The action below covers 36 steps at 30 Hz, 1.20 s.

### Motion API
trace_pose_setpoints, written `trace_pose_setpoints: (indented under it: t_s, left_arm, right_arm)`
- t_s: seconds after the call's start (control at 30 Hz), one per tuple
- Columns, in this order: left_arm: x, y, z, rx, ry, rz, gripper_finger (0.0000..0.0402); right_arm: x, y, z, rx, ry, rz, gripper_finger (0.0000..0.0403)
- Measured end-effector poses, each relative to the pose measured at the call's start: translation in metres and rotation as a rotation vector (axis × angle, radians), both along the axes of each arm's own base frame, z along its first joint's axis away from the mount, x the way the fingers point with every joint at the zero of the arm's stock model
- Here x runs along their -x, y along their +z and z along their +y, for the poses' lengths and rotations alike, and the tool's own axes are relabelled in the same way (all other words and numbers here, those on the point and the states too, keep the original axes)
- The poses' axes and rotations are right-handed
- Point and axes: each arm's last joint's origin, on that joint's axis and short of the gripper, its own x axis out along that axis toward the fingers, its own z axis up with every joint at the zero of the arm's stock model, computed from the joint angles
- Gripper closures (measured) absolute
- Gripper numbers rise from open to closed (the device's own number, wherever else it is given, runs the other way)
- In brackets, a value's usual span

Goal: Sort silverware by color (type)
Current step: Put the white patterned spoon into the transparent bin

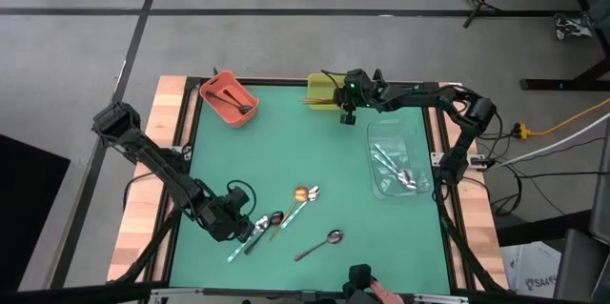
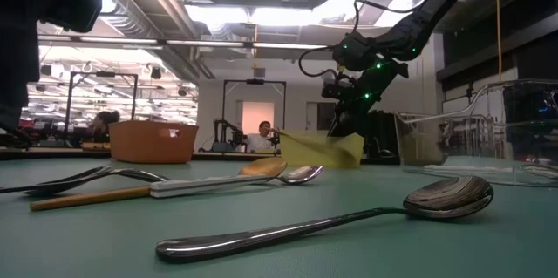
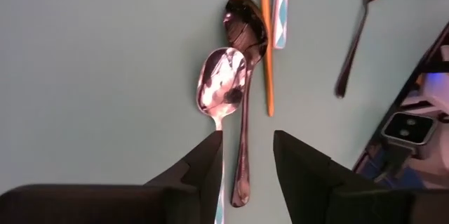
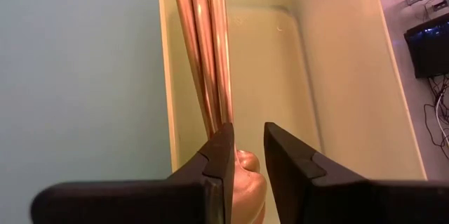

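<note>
Our left hand hovers spread at seven o'clock on the green surface, over a silver spoon and a dark spoon. We count five loose spoons here. At one o'clock, our right hand, spread, hangs over three copper spoons in the yellow bin.

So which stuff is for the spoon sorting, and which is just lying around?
For the job:
- loose metal spoons on the green mat
- copper spoons in the yellow bin
- silver spoons in the clear bin
- dark spoons in the orange bin

Just lying about:
- yellow cable on the floor
</note>
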Motion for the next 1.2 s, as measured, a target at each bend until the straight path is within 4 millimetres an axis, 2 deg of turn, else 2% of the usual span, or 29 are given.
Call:
trace_pose_setpoints:
  t_s: [0.33, 0.5, 1.2]
  left_arm:
    - [-0.010, -0.031, -0.020, 0.024, -0.057, 0.045, 0.0298]
    - [-0.011, -0.044, -0.024, 0.010, -0.071, 0.088, 0.0305]
    - [-0.013, -0.054, -0.026, -0.009, -0.066, 0.104, 0.0308]
  right_arm:
    - [0.000, 0.000, 0.000, 0.000, 0.000, 0.000, 0.0333]
    - [0.000, 0.000, 0.000, 0.000, 0.000, 0.000, 0.0333]
    - [0.000, 0.000, 0.000, 0.000, 0.001, 0.000, 0.0333]
